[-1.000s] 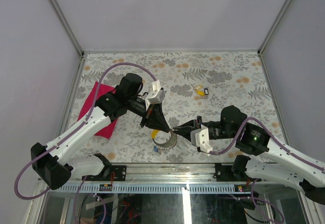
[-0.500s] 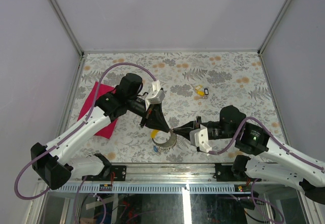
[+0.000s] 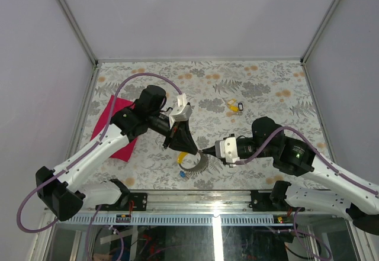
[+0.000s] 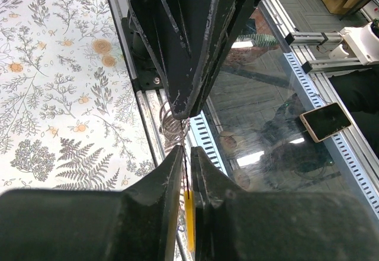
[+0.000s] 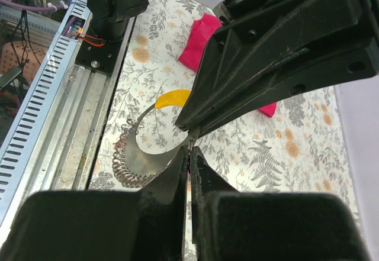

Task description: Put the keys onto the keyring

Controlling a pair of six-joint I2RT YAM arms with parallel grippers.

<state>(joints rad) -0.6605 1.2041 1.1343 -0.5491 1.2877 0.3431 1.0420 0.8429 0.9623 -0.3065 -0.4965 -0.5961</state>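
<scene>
Overall: a floral-patterned table (image 3: 266, 83), with both arms reaching to 1 spot near its front edge.
Red cloth (image 3: 112, 128): far left, well apart from the work.
Left gripper (image 3: 188, 147): comes down from the left. Its fingers stand a sliver apart, with the ring's yellow section (image 4: 189, 225) showing in the slit. I cannot tell whether the ring is clamped or merely seen through the gap.
Right gripper (image 3: 207, 152): comes in from the right, fingers pressed together, almost tip to tip with the left one. I cannot tell whether it nips the wire.
Keyring (image 3: 200, 165): grey and coiled-looking, just on the near side of the 2 meeting tips, its upper rim at them.
Yellow section: a curved part of the ring's loop, seen edge-on in the left finger slit.
Deciding relation: as a judgement, the ring's wire lies straight ahead of both tips, neither arm nearer. Threading would then depend on lining a key up with the coil.
Blue key (image 3: 182, 175): just beside the ring's near-left rim; whether it is already on the ring is unclear.
Spare keys (image 3: 234, 105): a small cluster farther back, well apart.
Views: the right wrist view shows the ring's arc (image 5: 133, 169) and the yellow cap beside the left tip. The left wrist view shows only a few coils (image 4: 170, 122). Only the top view shows the spare keys.
</scene>
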